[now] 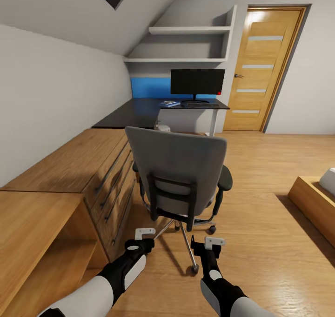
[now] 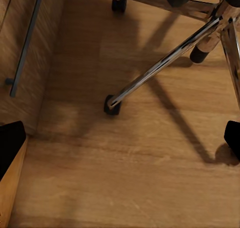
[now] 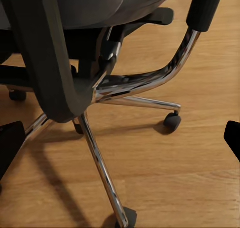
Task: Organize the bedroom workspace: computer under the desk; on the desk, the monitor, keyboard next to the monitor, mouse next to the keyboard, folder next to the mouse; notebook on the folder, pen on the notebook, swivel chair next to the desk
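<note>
Grey-backed swivel chair on chrome star base (image 1: pixel 179 168) stands just ahead. Left gripper (image 1: pixel 144 234), right gripper (image 1: pixel 214 242) near base — both wide, empty. Grasp backrest edges evenly; avoid casters.

One swivel chair (image 1: pixel 179 168), one monitor (image 1: pixel 197 82), two shelves (image 1: pixel 188 29).

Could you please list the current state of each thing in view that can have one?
swivel chair: upright, back toward the robot, short of the desk
monitor: upright on the desk, screen dark
door: closed
dresser drawers: closed
left gripper: open, empty
right gripper: open, empty
</note>
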Robot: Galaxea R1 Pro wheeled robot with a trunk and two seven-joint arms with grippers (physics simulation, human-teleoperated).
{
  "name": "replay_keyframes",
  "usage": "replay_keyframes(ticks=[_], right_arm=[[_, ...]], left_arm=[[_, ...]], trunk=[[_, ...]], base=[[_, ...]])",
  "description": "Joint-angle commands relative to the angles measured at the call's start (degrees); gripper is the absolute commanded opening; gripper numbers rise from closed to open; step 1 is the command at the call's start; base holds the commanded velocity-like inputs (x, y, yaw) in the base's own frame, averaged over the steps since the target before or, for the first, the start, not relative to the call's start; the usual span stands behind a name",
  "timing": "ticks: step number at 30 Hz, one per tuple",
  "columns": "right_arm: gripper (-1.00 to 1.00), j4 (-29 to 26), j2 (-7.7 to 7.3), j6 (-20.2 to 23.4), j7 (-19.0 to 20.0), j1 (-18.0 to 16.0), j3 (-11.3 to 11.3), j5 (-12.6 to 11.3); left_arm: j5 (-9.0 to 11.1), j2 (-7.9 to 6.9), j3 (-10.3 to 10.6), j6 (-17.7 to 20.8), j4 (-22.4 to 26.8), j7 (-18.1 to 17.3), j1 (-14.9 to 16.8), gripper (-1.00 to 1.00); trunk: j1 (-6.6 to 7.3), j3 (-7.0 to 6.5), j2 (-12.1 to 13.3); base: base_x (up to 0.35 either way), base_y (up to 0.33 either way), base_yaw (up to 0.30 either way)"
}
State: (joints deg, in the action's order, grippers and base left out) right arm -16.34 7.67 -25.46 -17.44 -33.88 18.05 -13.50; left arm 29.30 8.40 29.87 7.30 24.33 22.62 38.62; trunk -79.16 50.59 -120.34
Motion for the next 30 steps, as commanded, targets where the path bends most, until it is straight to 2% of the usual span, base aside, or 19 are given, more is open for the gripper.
replay_keyframes(ticks=[1,9,10,12,18,24,30], right_arm=[[1.0,0.02,-0.02,-0.22,-0.31,-0.05,0.5,-0.51],[1.0,-0.1,0.01,-0.27,-0.38,-0.05,0.5,-0.47],[1.0,-0.11,0.02,-0.28,-0.39,-0.05,0.5,-0.47],[1.0,-0.17,0.05,-0.29,-0.4,-0.05,0.5,-0.47],[1.0,-2.39,0.16,-0.32,-0.43,-0.05,0.58,-0.54],[1.0,-5.42,0.36,0.22,-0.7,-0.05,1.2,-0.57],[1.0,-9.96,0.44,4.29,-1.08,-0.05,2.49,-0.64]], left_arm=[[0.32,-0.05,0.49,0.26,0.1,0.49,0.05,1.0],[0.33,-0.05,0.7,-0.12,0.02,0.7,0.05,1.0],[0.39,-0.05,0.7,-0.82,0.0,0.69,0.05,1.0],[0.47,-0.01,0.74,-4.9,-0.35,0.63,0.05,1.0],[0.53,0.25,0.86,-7.89,-1.72,0.56,0.05,1.0],[0.72,0.34,0.79,-7.86,-1.66,0.5,0.05,1.0],[0.75,0.59,0.73,-5.06,0.94,0.49,0.12,1.0]], trunk=[[0.01,0.05,-0.02],[0.01,0.05,-0.02],[0.01,0.05,-0.02],[0.01,0.05,-0.02],[0.01,0.05,-0.02],[0.01,0.05,-0.02],[0.01,0.05,-0.02]], base=[[0.0,0.0,0.043],[0.0,0.0,0.01],[0.0,0.0,0.0],[0.0,0.0,0.0],[0.0,0.0,0.0],[0.0,0.0,0.0],[0.0,0.0,0.0]])
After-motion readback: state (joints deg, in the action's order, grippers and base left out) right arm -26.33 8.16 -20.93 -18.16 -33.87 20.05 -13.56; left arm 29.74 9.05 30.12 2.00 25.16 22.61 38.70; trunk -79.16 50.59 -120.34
